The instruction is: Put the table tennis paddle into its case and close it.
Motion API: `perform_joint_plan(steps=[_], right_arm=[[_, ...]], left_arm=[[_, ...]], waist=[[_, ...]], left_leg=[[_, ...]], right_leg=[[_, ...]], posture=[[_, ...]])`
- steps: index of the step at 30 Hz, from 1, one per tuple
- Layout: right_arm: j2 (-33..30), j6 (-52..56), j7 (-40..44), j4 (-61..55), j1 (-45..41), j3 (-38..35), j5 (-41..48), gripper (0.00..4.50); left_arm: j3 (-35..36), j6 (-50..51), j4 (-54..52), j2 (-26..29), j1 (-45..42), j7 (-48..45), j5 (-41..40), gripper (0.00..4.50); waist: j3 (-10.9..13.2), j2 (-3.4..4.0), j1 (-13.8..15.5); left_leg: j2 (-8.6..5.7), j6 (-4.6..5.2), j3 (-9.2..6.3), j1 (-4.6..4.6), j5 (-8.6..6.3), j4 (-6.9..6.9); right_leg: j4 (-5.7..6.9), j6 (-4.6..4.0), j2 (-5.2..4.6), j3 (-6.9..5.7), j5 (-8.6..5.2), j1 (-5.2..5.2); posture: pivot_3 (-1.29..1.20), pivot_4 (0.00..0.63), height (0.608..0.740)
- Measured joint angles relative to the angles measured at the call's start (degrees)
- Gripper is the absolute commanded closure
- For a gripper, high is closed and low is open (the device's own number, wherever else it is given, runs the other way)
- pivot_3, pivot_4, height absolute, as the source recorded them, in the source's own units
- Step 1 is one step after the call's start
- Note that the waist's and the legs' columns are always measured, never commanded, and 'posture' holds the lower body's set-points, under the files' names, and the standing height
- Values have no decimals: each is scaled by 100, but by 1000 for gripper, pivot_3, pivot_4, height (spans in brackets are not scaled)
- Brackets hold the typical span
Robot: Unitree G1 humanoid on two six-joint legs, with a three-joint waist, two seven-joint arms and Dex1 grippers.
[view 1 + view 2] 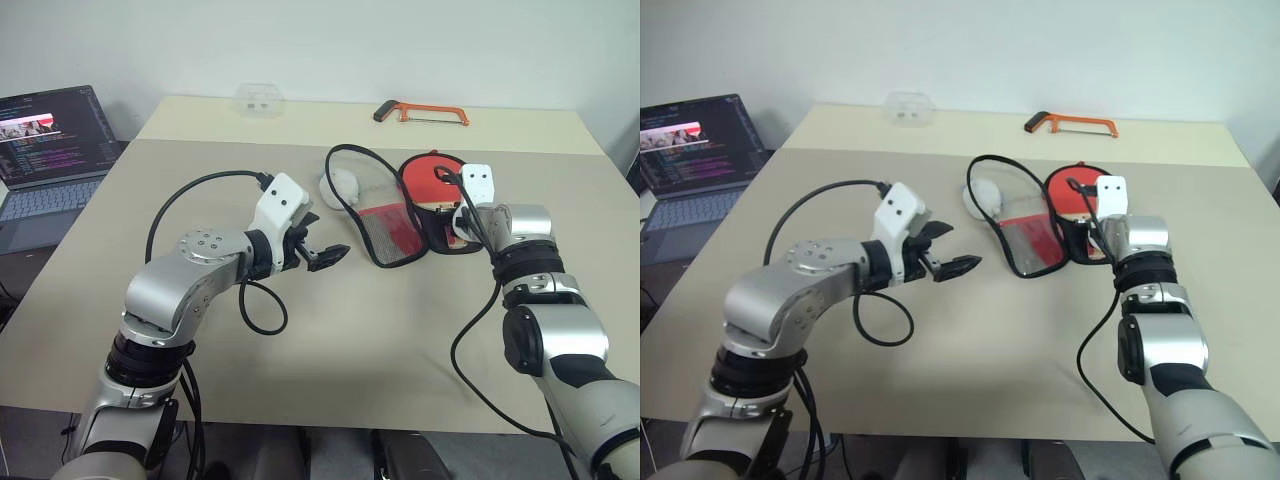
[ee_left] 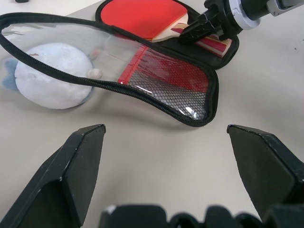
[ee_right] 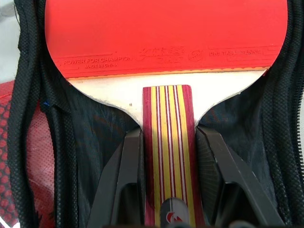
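Gripping paddle (image 3: 166, 57) handle, right pincer (image 3: 166, 190) seats blade ahead inside open case (image 2: 190, 95) (lid flap toward left); left pincer (image 1: 322, 252) open, nearer flap.

An office or lab room set up as a test space.

A plain beige desk (image 1: 300, 340) is placed against a bare white wall (image 1: 400, 40); an open laptop (image 1: 45, 150) with code on its screen is seen beside it, and an orange hacksaw (image 1: 420, 113) is left at the far edge.
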Motion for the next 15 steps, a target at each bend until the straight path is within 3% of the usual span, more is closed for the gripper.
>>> perform_joint_plan(steps=[7, 15], right_arm=[[-80, 224, 51, -141, 2, -4, -26, 101], [-557, 1482, 478, -1900, 125, 143, 79, 42]], left_arm=[[69, -9, 3, 93, -1, -41, 0, 0], [117, -190, 178, 406, 9, -272, 65, 0]], waist=[[0, 0, 1], [0, 0, 11]], left_leg=[[0, 0, 0, 0, 0, 0], [0, 0, -2, 0, 0, -1]], right_leg=[[0, 0, 0, 0, 0, 0], [0, 0, 0, -1, 0, -1]], posture=[[0, 150, 740], [0, 150, 740]])
